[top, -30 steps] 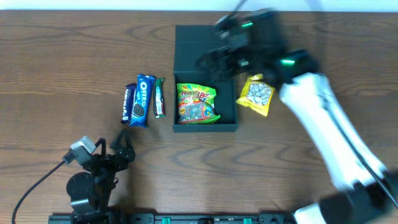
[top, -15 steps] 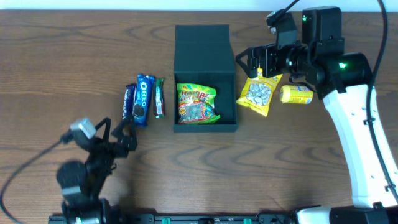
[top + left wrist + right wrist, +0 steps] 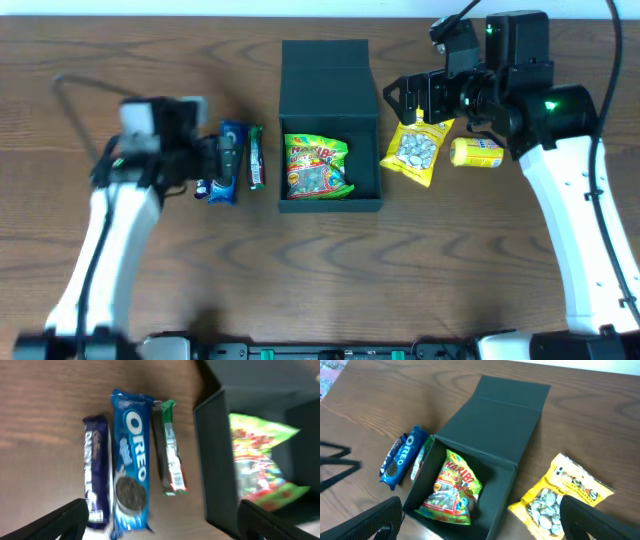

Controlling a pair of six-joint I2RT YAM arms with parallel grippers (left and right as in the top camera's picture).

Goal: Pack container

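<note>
While the left gripper (image 3: 162, 527) is hovering over the table (image 3: 40, 420) with its fingers (image 3: 62, 520) spread wide and holding nothing, three packets are lying side by side directly ahead of it: a purple bar (image 3: 96, 475), an Oreo pack (image 3: 131, 467) touching it, and a green bar (image 3: 170, 452) just beside that. All three are pointing their long axes the same way, running straight away from the wrist camera, so the open fingers are standing to either side of the row rather than at its ends. Closing across one pack's narrow width looks workable, though the packs are sitting so tight together that a finger is likely to catch a neighbour. Just beyond the green bar, to the robot's right, the box (image 3: 325, 75) is sitting near the table's middle with its flap lying flat behind it and a Haribo bag (image 3: 317, 165) resting inside, some room showing beside it. The carry is therefore looking short and sideways, rightward over the box's near wall. Past the box, a yellow bag (image 3: 412, 152) and a yellow tube (image 3: 476, 152) are lying on the table, and the right gripper (image 3: 395, 100) is hanging beside the flap, just behind the yellow bag, fingers wide and empty. The left arm is much the nearer to the row, the right arm to the yellow pair.
</note>
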